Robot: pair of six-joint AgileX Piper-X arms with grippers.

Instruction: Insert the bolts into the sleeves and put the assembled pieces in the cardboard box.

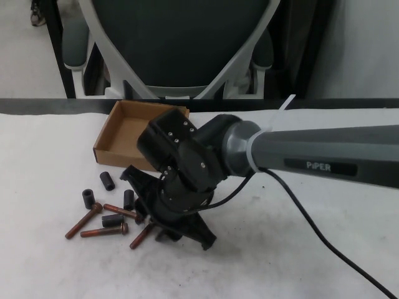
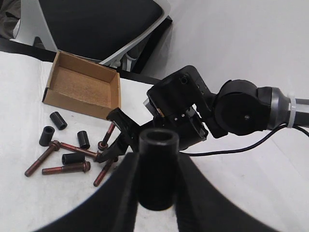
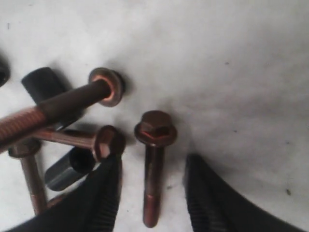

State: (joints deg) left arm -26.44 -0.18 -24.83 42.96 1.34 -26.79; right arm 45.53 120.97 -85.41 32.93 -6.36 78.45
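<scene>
My left gripper is shut on a black sleeve, held upright with its open bore up, well above the bench. My right gripper is open and low over the pile, its fingers on either side of a copper bolt lying on the white cloth. The high view places this right gripper at the right edge of the loose parts. Several bolts and black sleeves lie scattered to its left. The cardboard box sits just behind them, with nothing visible inside.
A grey office chair stands beyond the bench's far edge. The right arm's black cable trails across the cloth at the right. More bolts and a sleeve crowd one side of the right fingers.
</scene>
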